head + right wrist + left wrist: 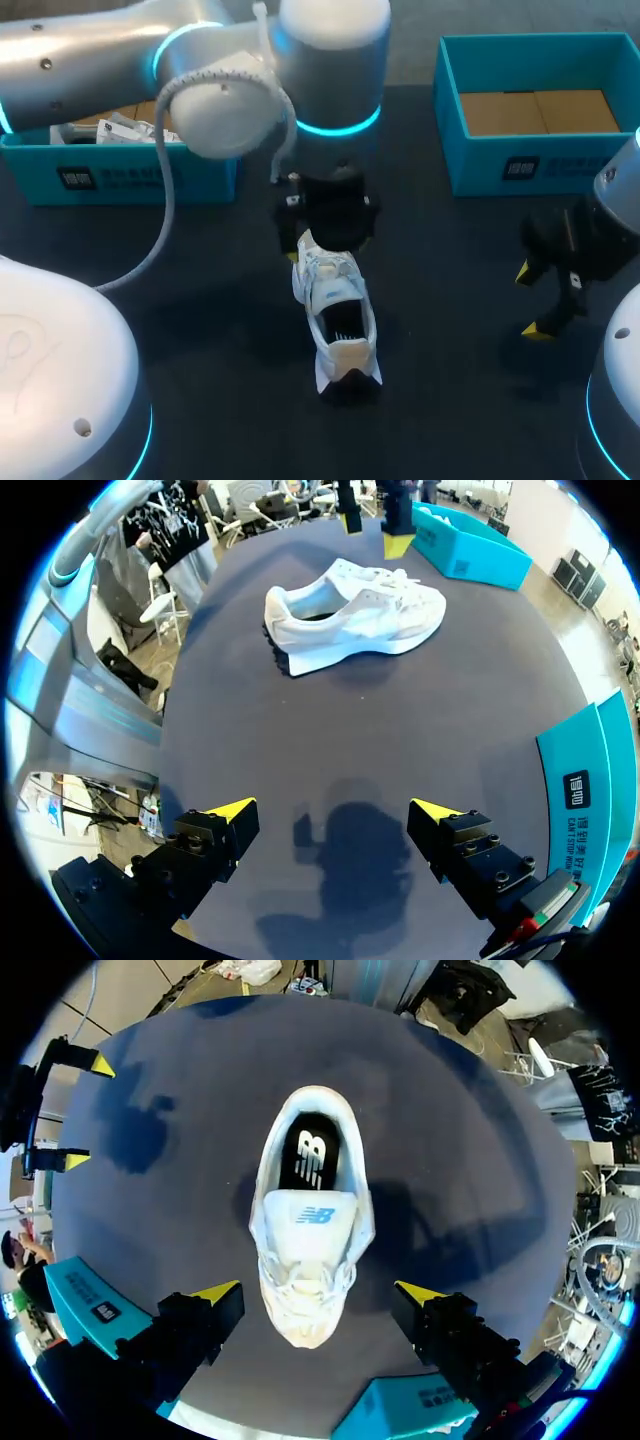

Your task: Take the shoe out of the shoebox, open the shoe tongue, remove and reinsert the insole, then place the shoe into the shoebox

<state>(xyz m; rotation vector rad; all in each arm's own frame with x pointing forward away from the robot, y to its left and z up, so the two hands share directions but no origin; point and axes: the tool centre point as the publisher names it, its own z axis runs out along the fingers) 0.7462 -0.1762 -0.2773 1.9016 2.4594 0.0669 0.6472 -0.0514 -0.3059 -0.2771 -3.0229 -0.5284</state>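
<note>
While the white sneaker (338,310) is lying on its sole near the middle of the dark table (220,300), outside both boxes, I am reading its toe at 12 o'clock and its heel at about 6 in the head view. In the left wrist view its white tongue (312,1222) is lying over the laces and the dark insole (310,1155) is showing inside the opening.

My left gripper (318,1295) is hanging over the toe at the shoe's 12 o'clock. Its fingers are spread wide, flanking the toe and, as far as I can tell, not touching it. My right gripper (530,300) is hovering over bare table at the sneaker's 3 o'clock, well apart from it, fingers released and holding nothing.

The paper-filled teal box (130,175) is sitting at the table's 10 o'clock, and the cardboard-floored teal box (500,165) at its 2 o'clock.
</note>
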